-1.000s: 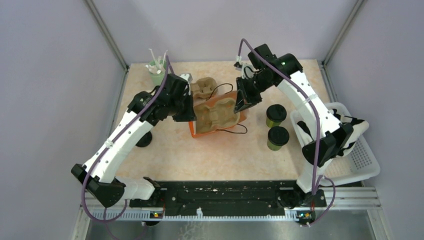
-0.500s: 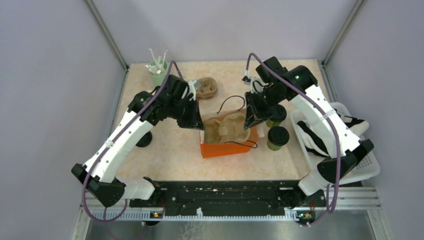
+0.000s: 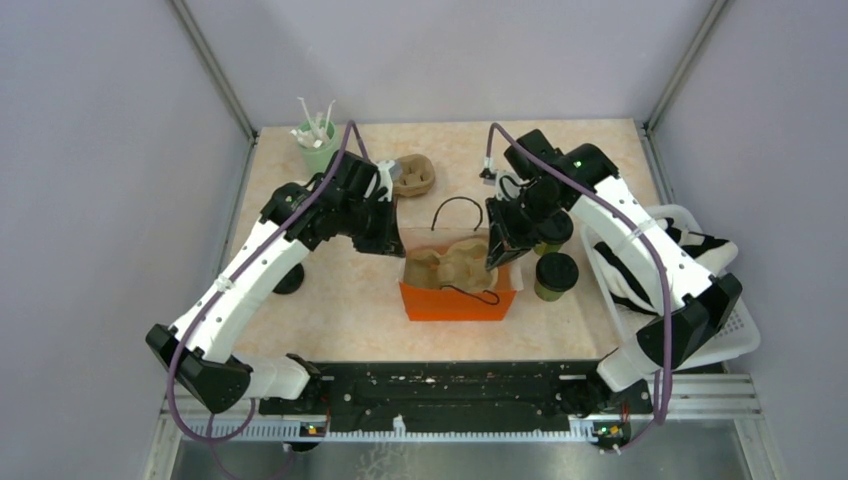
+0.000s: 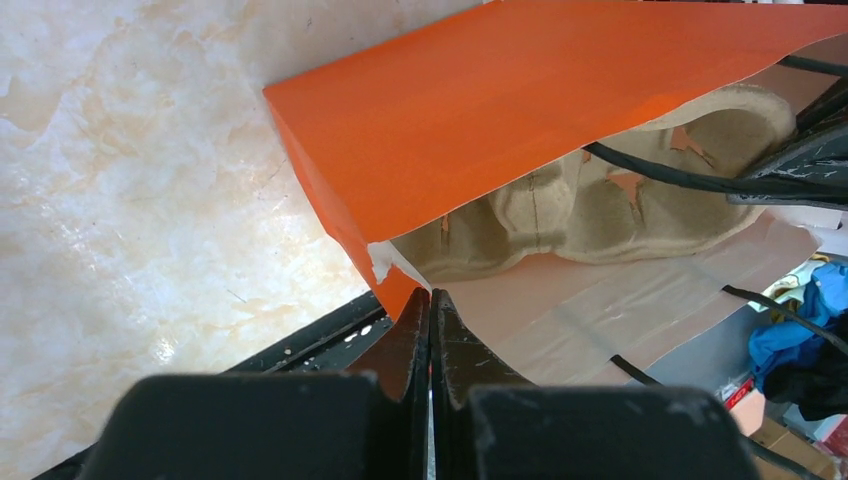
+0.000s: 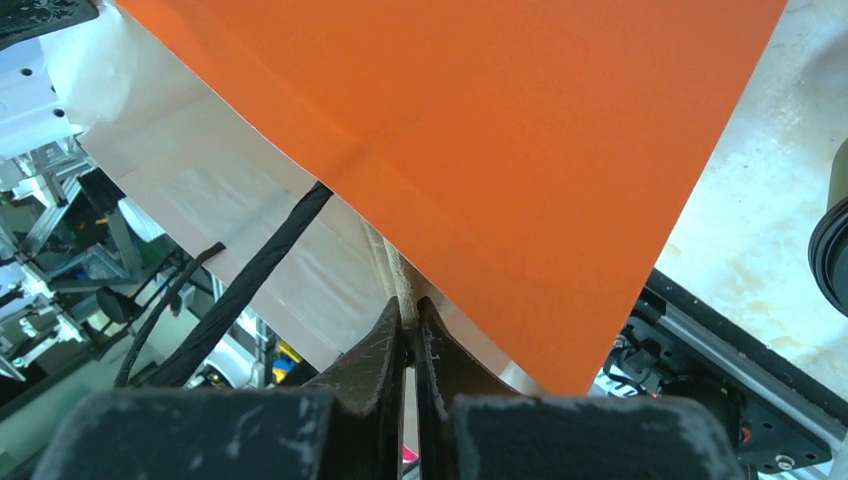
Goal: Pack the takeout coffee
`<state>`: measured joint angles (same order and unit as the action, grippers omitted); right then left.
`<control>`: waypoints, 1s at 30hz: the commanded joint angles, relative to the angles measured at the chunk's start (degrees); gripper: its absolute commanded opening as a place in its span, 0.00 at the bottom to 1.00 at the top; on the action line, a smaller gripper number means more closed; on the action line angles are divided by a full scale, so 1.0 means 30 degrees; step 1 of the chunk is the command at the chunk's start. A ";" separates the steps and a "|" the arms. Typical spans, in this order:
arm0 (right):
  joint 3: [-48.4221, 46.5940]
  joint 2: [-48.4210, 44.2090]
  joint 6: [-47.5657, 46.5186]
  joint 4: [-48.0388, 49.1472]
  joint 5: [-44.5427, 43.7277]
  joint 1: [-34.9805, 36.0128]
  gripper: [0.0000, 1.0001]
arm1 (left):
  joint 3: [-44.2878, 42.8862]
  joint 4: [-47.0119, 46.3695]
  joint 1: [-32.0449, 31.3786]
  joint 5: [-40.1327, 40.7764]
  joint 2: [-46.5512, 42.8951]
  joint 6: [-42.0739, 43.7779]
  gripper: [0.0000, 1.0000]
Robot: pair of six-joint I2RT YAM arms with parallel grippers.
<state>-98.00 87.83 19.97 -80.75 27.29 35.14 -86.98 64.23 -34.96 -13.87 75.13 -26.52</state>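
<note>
Coffee (image 3: 556, 276) stands unpacked right of centre, just beside the bag (image 3: 455, 300); right gripper pinches the cup tray's edge and left gripper (image 4: 430, 298) the bag's rim, which I judge could tear or slip, collapsing the mouth.

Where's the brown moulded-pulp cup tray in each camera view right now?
Top external: brown moulded-pulp cup tray at centre, inside the orange paper bag.
Left wrist: right of centre, inside the bag's orange wall.
Right wrist: just its edge near centre, between the fingertips.
Shared landmark: the orange paper bag, visible in all three.
</note>
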 commanded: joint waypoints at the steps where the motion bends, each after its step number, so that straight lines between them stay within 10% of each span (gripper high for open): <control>1: -0.0864 -0.0124 0.0416 0.0772 0.0738 0.0181 0.00 | -0.0024 -0.0499 0.0043 0.0424 -0.0128 0.0616 0.00; 30: 0.1259 -0.1056 0.4904 0.1166 0.1141 -0.0890 0.00 | 0.3419 -0.3968 0.0024 0.0887 -0.3287 -0.0973 0.00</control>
<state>-94.15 86.15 32.84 -77.49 29.28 33.52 -78.76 56.53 -34.96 -12.32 68.23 -28.75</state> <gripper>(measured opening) 0.011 0.006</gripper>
